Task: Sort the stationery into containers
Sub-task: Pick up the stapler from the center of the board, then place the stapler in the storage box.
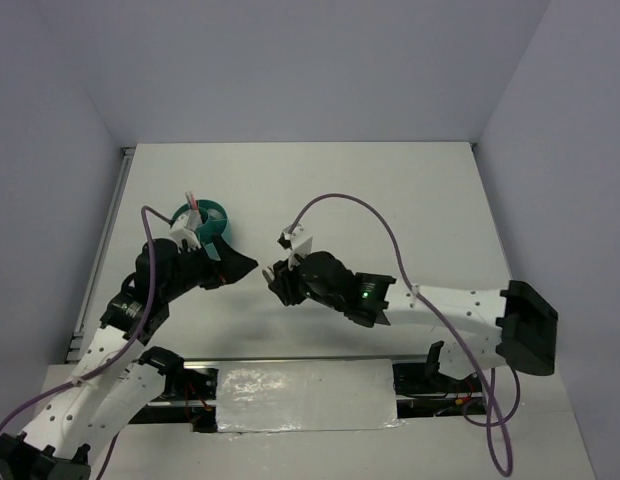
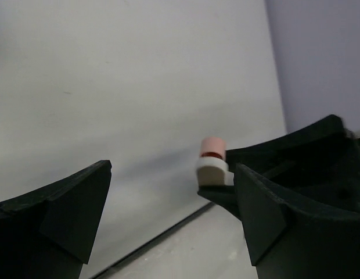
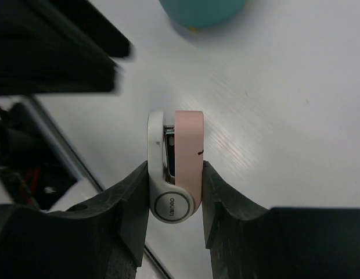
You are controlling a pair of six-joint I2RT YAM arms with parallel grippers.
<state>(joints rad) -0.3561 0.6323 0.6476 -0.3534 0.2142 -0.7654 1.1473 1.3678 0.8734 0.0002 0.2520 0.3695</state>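
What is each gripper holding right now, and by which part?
The right gripper pinches the pink-and-white capsule-shaped item by its rounded logo end, one finger on each flat side. The left gripper is open and holds nothing.

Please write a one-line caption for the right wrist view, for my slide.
Right gripper clamps a pink-and-white capsule-shaped item, teal cup beyond.

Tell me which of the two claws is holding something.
The right claw: its fingers clamp a pink-and-white capsule-shaped plastic item. The left claw stands wide open with nothing between its fingers.
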